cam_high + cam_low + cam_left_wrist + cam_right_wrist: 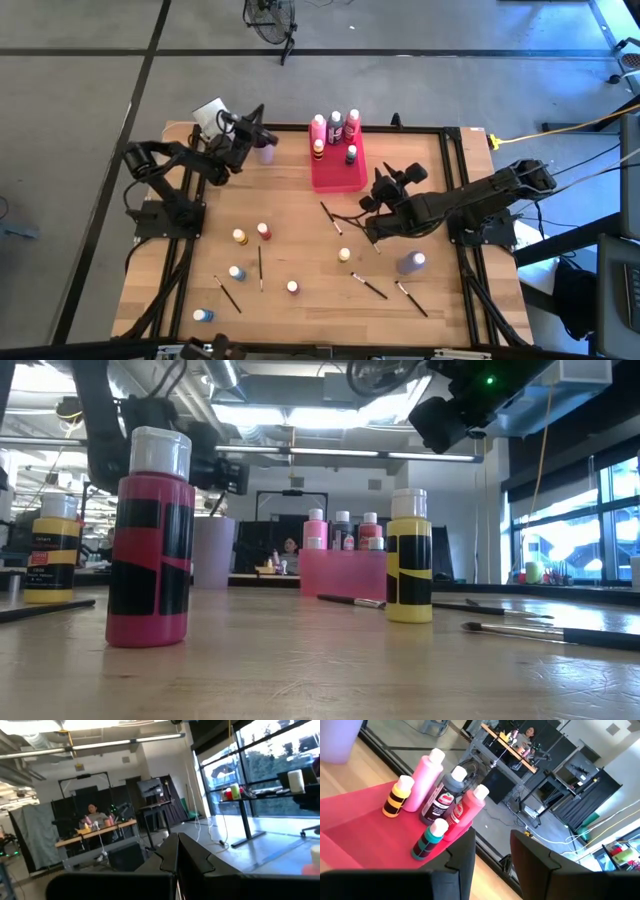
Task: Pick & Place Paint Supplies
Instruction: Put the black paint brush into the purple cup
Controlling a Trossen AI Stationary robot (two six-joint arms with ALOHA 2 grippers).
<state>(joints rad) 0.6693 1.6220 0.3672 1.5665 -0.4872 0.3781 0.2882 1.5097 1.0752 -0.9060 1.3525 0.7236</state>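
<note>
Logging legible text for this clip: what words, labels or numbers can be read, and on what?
None can be read.
Black bottle: red oval label with pale lettering, too blurred.
Red bottle: label print, too blurred.
Yellow bottle: red patch with print, too small.
Other bottles: plain black bands only.

The left gripper [262, 128] sits closed at the table's far left, its arm folded. The right gripper [378, 192] hangs mid-table, fingers partly apart, nothing between them.

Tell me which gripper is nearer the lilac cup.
Left. The left gripper sits right beside the lilac cup at the table's far edge; the right gripper is well away, on the pink-red tray's other side.
</note>
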